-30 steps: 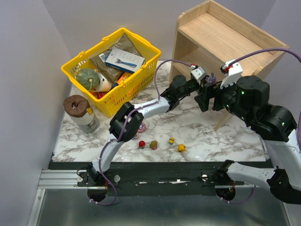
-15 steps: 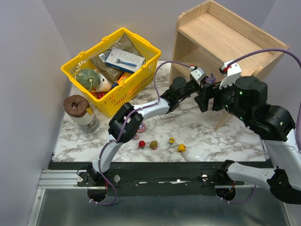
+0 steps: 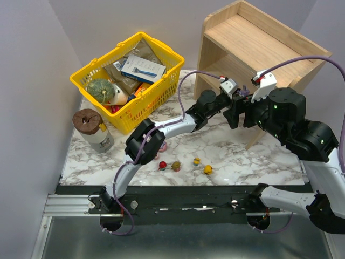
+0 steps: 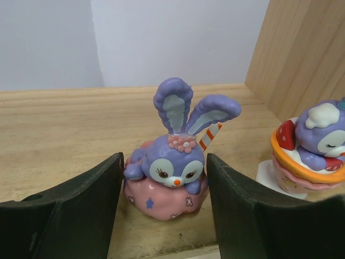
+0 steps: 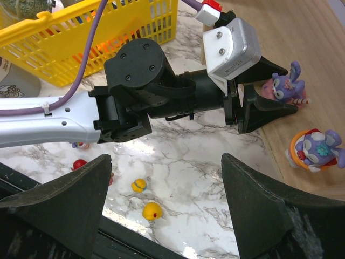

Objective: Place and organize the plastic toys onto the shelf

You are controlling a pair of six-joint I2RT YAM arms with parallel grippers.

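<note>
Meanwhile, over the last second the left arm has held almost still at the shelf at the far right. It has carried the purple long-eared toy in over the lower board. That toy now sits upright on its pink cushion on the wood, near the board's front edge and just beside a second figurine in an orange cup.

The left tool stands mostly open, its jaws close against the toy on both sides. I cannot tell whether they are pressing it or have let go. The right tool hovers near the shelf front, spread wide and empty.

On the tabletop the red, olive-brown and yellow toys have not moved, so the placement looks nearly done, with several toys left to fetch.
</note>
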